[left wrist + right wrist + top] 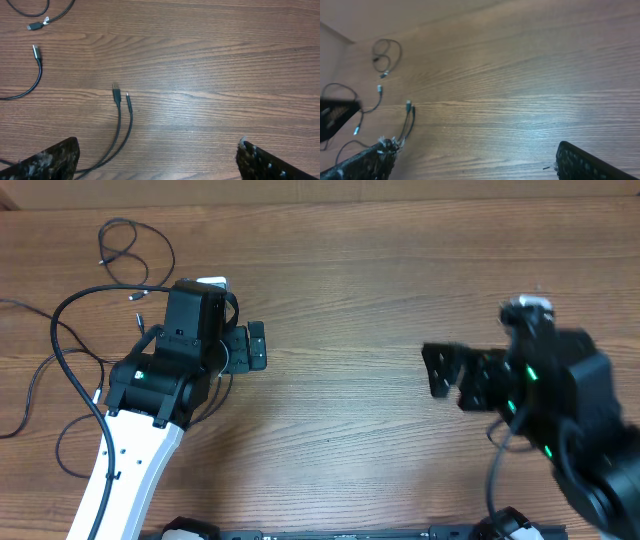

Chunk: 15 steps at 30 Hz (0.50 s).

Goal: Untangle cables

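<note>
Several thin black cables lie loose on the wooden table at the left. In the overhead view a small looped cable (135, 240) lies at the back left and a long cable (60, 320) arcs beside the left arm. In the left wrist view two cable ends (120, 97) lie side by side and run down towards the left finger; another plug end (36, 51) lies further left. My left gripper (257, 348) (157, 160) is open and empty above the table. My right gripper (433, 370) (475, 160) is open and empty over bare wood, far from the cables (409, 107).
The wooden table (340, 300) fills all views. The left arm's white link (125, 470) crosses the front left, over part of the cables. The right arm's body (570, 410) fills the right side. The small looped cable also shows in the right wrist view (387, 50).
</note>
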### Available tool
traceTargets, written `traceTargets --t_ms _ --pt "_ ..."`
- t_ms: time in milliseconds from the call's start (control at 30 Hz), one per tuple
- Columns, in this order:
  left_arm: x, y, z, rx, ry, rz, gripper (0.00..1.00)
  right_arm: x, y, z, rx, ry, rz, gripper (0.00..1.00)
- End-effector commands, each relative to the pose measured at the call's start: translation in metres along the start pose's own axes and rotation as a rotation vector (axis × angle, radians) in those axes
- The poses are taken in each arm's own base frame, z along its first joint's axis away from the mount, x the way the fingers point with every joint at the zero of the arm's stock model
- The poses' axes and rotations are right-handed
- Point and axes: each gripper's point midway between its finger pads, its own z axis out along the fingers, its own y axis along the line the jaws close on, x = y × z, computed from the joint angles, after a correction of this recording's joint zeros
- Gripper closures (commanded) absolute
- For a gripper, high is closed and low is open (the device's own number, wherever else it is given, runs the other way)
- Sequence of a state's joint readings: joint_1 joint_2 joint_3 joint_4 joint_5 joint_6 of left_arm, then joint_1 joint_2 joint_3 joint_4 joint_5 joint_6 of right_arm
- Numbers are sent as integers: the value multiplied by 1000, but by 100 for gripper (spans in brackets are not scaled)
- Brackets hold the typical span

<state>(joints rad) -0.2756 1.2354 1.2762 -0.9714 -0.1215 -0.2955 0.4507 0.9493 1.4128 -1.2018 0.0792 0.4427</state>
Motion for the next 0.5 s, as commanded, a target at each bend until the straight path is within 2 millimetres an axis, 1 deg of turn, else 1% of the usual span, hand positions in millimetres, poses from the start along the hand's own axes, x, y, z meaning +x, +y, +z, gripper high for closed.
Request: traceTargets --t_ms 0,67,100,200,233,333,467 --pt "-3 0 -1 -10 -11 0 0 10 -13 -20 32 -29 -19 0" --pt "-3 0 -1 -10 -11 0 0 18 -19 -30 38 -23 -20 0" --pt "-3 0 -1 -10 -11 1 0 18 -22 -33 47 -31 -20 0" --pt "-3 0 -1 -10 -12 0 0 21 -32 -39 87 -42 -21 0" --pt "-3 0 -1 -10 -11 0 0 21 -39 -40 126 -46 -24 0" --pt "-3 0 -1 -10 -11 0 0 21 -48 -38 174 -51 -55 0" --pt "-3 0 -1 -10 -11 0 0 13 -42 -29 157 -81 -185 0"
